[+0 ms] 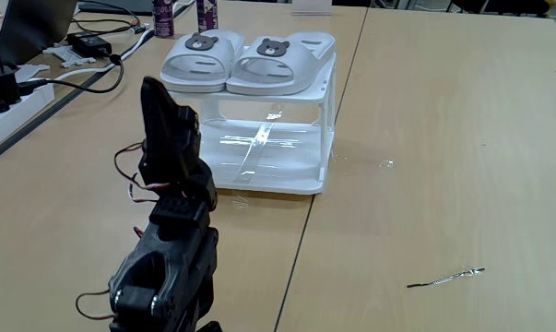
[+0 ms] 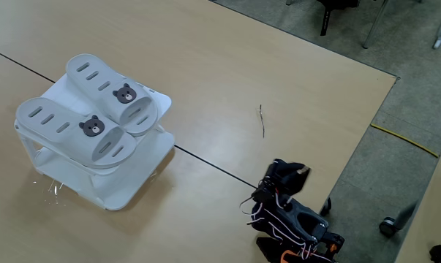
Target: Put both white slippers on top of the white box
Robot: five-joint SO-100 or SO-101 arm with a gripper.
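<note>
Both white slippers (image 1: 202, 57) (image 1: 279, 63) lie side by side on the flat top of the white box (image 1: 327, 129), bear badges facing up. In the other fixed view the same slippers (image 2: 107, 84) (image 2: 66, 128) rest on the white box (image 2: 129, 188) at the left. My gripper (image 1: 154, 92) is folded back on the black arm, well in front of the box and apart from it. It looks shut with nothing in it. From above, the gripper (image 2: 289, 170) sits near the table's edge.
A power strip (image 1: 10, 97), a black adapter (image 1: 91, 42) with cables and two bottles (image 1: 164, 17) stand at the back left. A thin wire (image 1: 448, 276) lies on the table to the right. The table edge (image 2: 352, 168) runs close beside the arm.
</note>
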